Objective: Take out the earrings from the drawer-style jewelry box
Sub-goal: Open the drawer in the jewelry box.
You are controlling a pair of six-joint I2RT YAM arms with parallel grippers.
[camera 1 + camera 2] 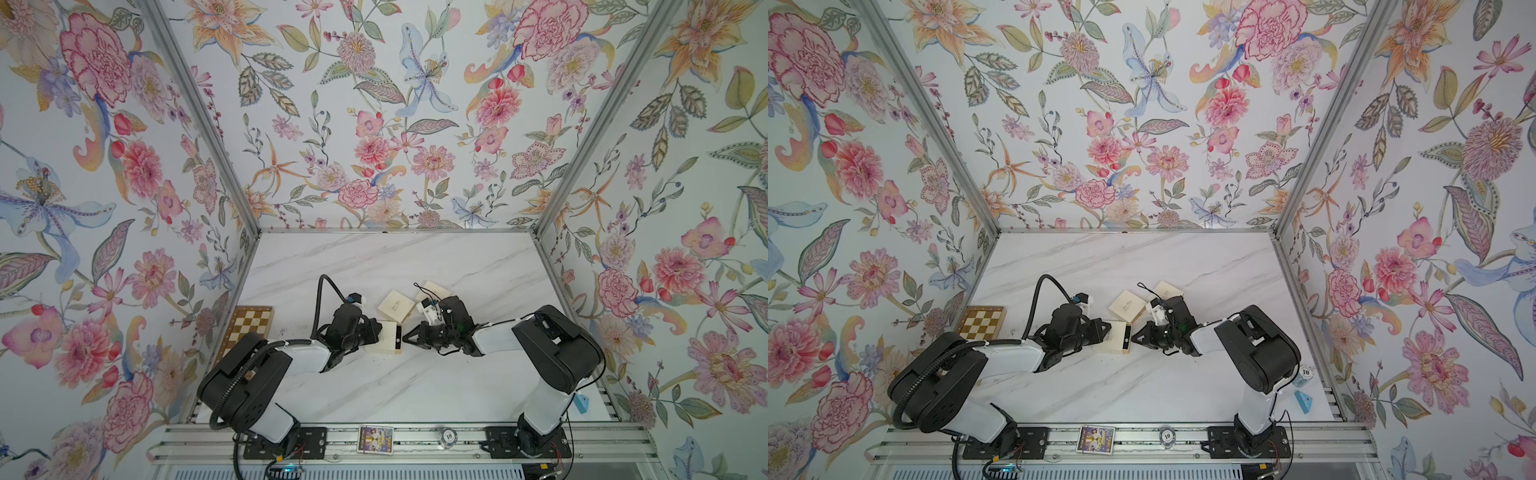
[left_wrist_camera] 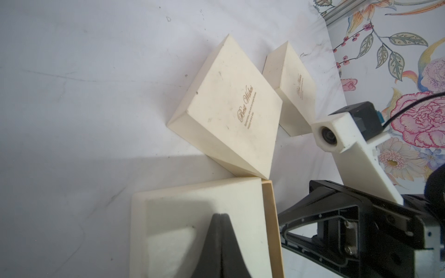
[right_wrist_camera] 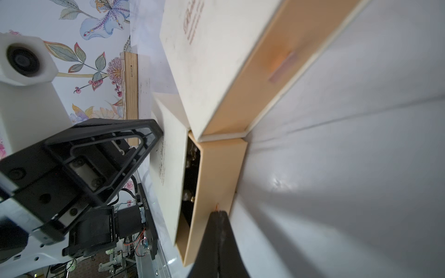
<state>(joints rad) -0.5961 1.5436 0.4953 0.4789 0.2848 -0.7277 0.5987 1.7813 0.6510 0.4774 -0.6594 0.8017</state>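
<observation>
Cream jewelry box (image 1: 384, 338) has its drawer (image 3: 216, 178) a bit open, shiny earrings (image 3: 190, 166) inside; left gripper (image 2: 220, 215) and right gripper (image 3: 218, 213) both squeezed shut.

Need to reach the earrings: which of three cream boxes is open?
The box between left gripper and right gripper: its drawer shows a dark gap with earrings; the other two look closed.

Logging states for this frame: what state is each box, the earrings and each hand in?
Nearest cream drawer-style jewelry box: tan drawer slid partly out.
Tiny silvery earrings: inside the drawer's dark gap, not yet removed.
Middle cream box: closed.
Far cream box: closed, partly hidden.
Left hand: shut, tips on the nearest box's top.
Right hand: shut at the drawer front; grip on its thread unclear.
</observation>
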